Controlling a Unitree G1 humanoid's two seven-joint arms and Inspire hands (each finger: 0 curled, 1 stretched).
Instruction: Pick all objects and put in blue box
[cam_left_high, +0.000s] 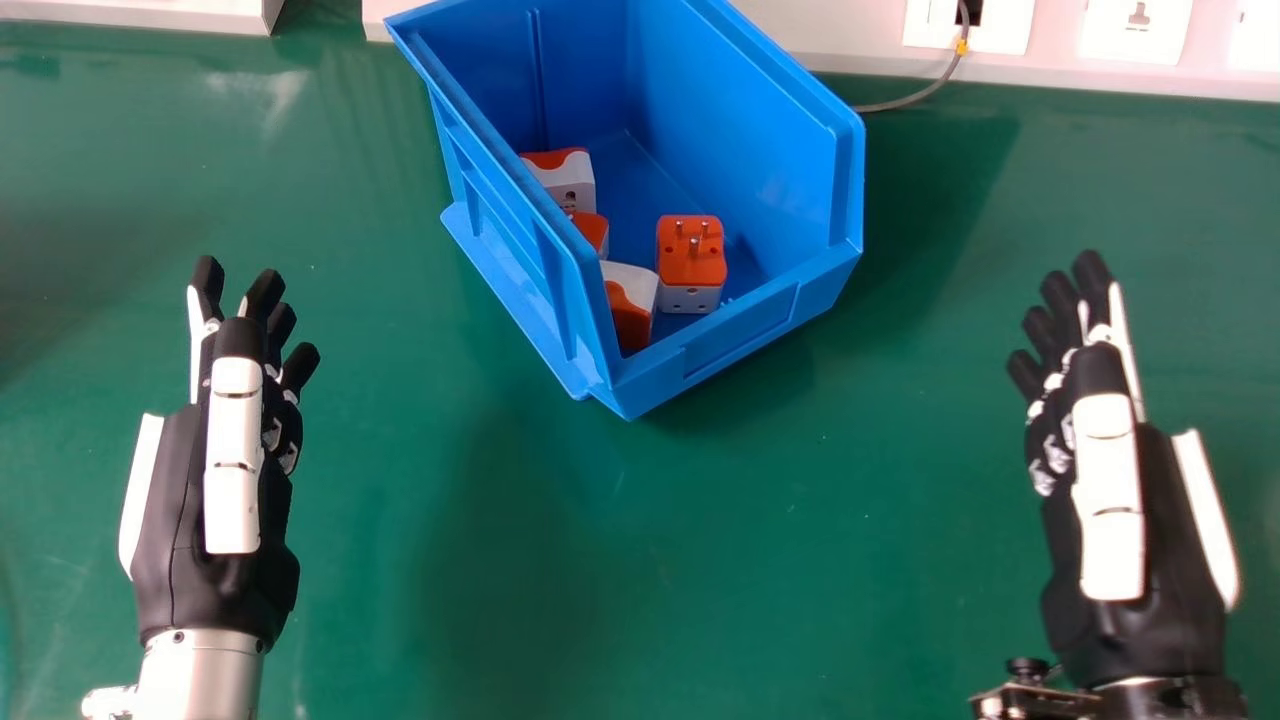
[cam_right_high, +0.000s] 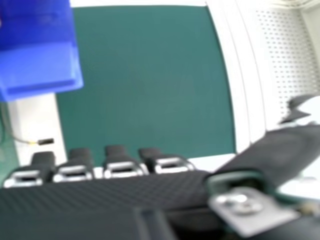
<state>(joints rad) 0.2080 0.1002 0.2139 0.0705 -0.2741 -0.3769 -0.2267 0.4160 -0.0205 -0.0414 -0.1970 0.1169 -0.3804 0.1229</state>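
The left hand and the right hand occupy the near part of the head view, one at each side, well apart. Both point forward over the green table. Fingers of the left hand: straight and slightly fanned, with the thumb extended in line. Fingers of the right hand: likewise straight and slightly fanned, thumb extended. The right hand view agrees, with straight fingertips in a row, apart from the box.

Between the hands and farther off, the blue box stands open side up on the table, set at an angle with one corner toward the robot. Four orange and white plug adapters are found inside. In the near corner, by the left wall, lies the first adapter, partly hidden by that wall. Just beside it on the right, the second adapter rests with its orange face and three metal pins upward; contact between these two cannot be confirmed. Somewhat farther back, the third adapter is largely concealed by the left wall. Beyond it, the fourth adapter shows an orange top and a white side with a socket opening.

At the far edge of the table runs white trunking fitted with sockets. A grey cable bearing a yellow tag comes down from it and passes behind the right side of the box.
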